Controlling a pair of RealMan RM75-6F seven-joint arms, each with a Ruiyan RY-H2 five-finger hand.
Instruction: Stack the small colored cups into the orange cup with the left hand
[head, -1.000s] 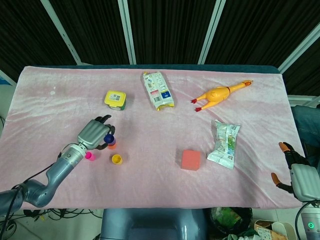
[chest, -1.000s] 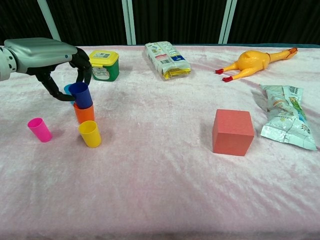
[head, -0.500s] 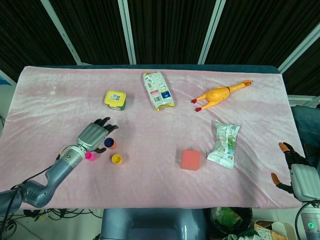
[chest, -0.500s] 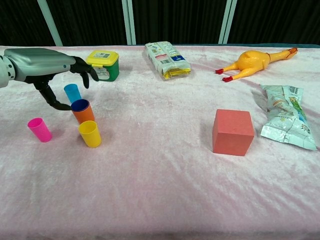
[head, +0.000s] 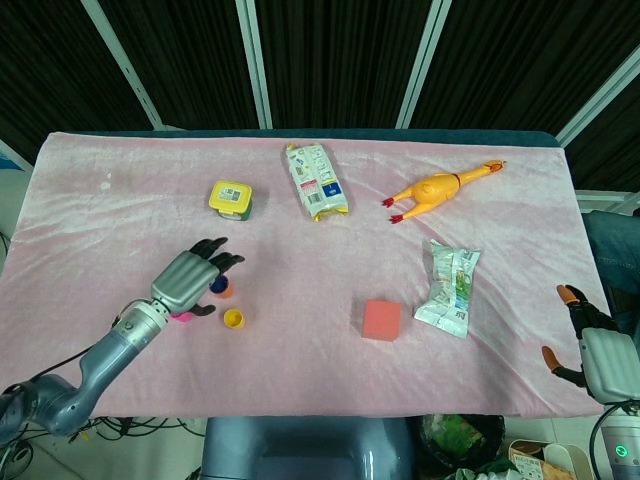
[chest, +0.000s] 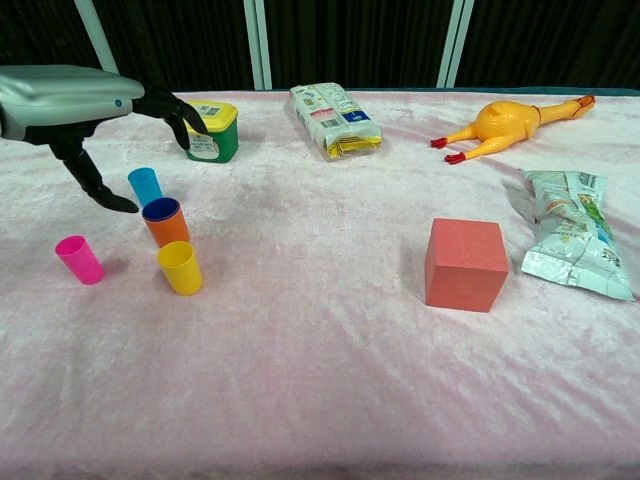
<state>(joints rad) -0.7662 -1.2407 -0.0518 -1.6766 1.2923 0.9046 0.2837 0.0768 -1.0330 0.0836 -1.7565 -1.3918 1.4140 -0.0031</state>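
Note:
The orange cup (chest: 168, 227) stands upright on the pink cloth with a dark blue cup (chest: 160, 210) nested inside it. Close by stand a yellow cup (chest: 180, 268), a pink cup (chest: 78, 259) and a light blue cup (chest: 145, 185). My left hand (chest: 85, 100) hovers above and to the left of the orange cup, fingers spread, holding nothing. In the head view the left hand (head: 187, 279) covers the light blue cup and part of the pink one; the yellow cup (head: 233, 319) shows beside it. My right hand (head: 597, 352) hangs off the table's right edge, its fingers apart and empty.
A green tub with a yellow lid (chest: 210, 129) stands just behind the left hand. A snack packet (chest: 332, 118), a rubber chicken (chest: 508, 121), a red block (chest: 465, 264) and a crumpled wrapper (chest: 577, 231) lie to the right.
My left hand let go of the dark blue cup, which dropped fully into the orange cup. The hand then opened and rose up and away to the left.

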